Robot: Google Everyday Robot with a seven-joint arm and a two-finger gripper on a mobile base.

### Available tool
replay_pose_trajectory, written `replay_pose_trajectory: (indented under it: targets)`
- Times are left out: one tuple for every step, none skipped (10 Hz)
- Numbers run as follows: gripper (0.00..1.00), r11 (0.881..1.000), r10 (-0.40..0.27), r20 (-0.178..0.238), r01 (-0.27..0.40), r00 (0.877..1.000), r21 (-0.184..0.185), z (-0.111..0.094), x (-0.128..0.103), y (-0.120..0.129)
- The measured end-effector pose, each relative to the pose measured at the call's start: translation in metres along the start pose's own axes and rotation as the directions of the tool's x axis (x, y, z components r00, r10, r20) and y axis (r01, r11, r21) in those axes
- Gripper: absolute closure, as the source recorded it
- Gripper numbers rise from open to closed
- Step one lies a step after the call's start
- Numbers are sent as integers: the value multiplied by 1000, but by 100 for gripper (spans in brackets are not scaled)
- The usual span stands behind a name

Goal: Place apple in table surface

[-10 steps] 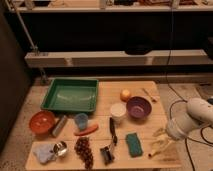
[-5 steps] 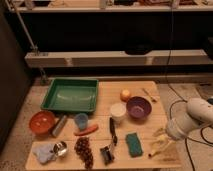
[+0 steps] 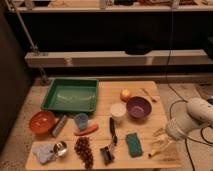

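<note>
The apple [image 3: 125,94] is small, round and yellow-orange. It rests on the table surface [image 3: 112,90], a light tan plank top, just left of and behind the purple bowl [image 3: 138,107]. My white arm [image 3: 192,116] comes in from the right edge. My gripper [image 3: 168,136] is over the table's front right corner, well in front of and to the right of the apple. It is beside a pale yellow object [image 3: 160,145] and not touching the apple.
A green tray [image 3: 71,95] stands at the back left. An orange bowl [image 3: 41,121], can [image 3: 59,125], blue cup [image 3: 81,120], carrot [image 3: 86,130], grapes [image 3: 84,150], white cup [image 3: 118,111], black tool [image 3: 110,142] and green sponge [image 3: 133,143] fill the front. A shelf rail [image 3: 115,58] runs behind.
</note>
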Motion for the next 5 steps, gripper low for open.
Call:
replay_pose_trajectory:
  targets:
    - [46, 1000, -3, 1, 3, 1000, 1, 0, 0, 0]
    - [46, 1000, -10, 0, 10, 1000, 3, 0, -1, 0]
    - [46, 999, -35, -12, 35, 999, 16, -2, -5, -2]
    - [46, 996, -79, -31, 80, 996, 36, -7, -16, -11]
    - [46, 990, -126, -51, 129, 991, 59, -13, -30, -27]
